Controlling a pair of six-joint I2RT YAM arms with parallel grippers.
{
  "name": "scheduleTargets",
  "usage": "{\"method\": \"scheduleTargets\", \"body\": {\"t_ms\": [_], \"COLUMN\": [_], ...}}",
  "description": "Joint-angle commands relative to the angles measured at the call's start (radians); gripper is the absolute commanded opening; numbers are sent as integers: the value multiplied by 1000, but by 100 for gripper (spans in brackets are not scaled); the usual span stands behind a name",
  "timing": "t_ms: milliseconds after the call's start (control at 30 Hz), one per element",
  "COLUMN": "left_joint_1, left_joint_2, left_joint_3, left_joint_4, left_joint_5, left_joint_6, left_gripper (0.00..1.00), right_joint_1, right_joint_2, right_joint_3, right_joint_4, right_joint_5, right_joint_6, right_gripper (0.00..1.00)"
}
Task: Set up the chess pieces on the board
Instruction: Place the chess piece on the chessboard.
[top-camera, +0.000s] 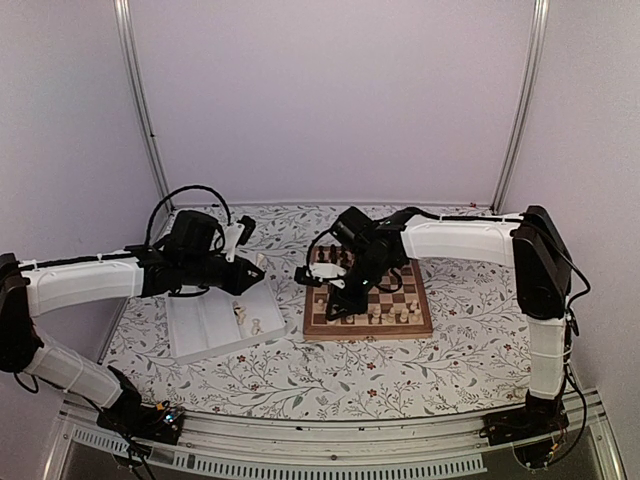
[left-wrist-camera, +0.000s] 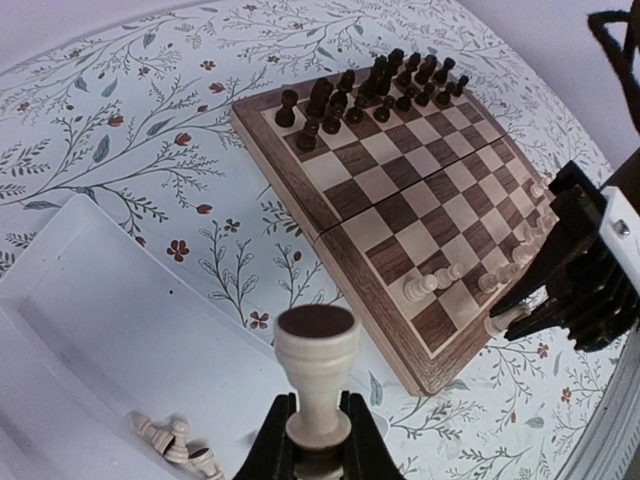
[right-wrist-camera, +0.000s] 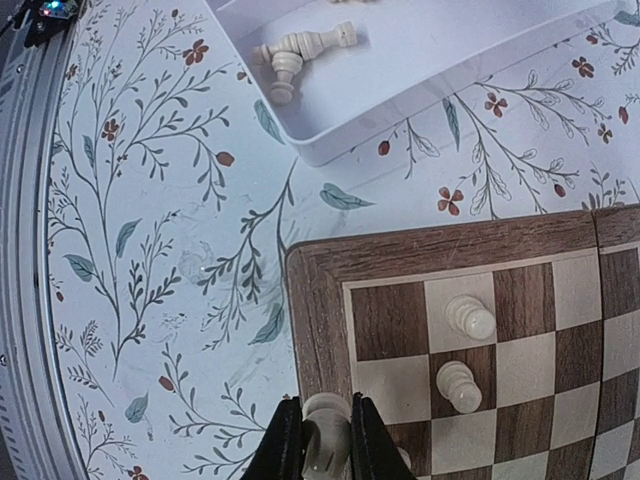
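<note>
Left claw (left-wrist-camera: 318, 440) grips cream piece (left-wrist-camera: 317, 375) above tray (left-wrist-camera: 90, 330).

The left arm reaches inward from the left, elbow bent, its end effector (left-wrist-camera: 318, 432) clamped on a pale chess piece (left-wrist-camera: 317, 370). The right arm stretches leftward from its tall shoulder, wrist angled down, its end effector (right-wrist-camera: 326, 440) closed on another pale piece (right-wrist-camera: 325, 425).

Cream chess pieces (right-wrist-camera: 468, 318), brown-and-tan checked board (right-wrist-camera: 520, 300), floral tablecloth (right-wrist-camera: 150, 250).
</note>
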Motion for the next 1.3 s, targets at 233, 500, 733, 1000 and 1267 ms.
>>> {"method": "scheduleTargets", "body": {"t_ms": [233, 500, 733, 1000, 1267], "left_joint_1": [13, 13, 13, 12, 13], "left_joint_2": [37, 56, 58, 59, 58], "left_joint_3": [13, 15, 14, 12, 45], "left_joint_4": [20, 25, 25, 26, -23], "left_joint_5": [29, 45, 49, 58, 102], "left_joint_6": [-20, -20, -18, -20, -10], "left_gripper": [0, 0, 0, 0, 1], "right_joint_1": [9, 10, 8, 9, 10], "right_joint_2": [46, 63, 77, 69, -12], "right_joint_3": [-2, 0, 0, 4, 34], "right_joint_4": [41, 48, 53, 55, -5], "right_joint_5": [84, 89, 114, 119, 78], "right_joint_6": [5, 10, 10, 16, 26], "right_gripper": [8, 11, 13, 21, 36]}}
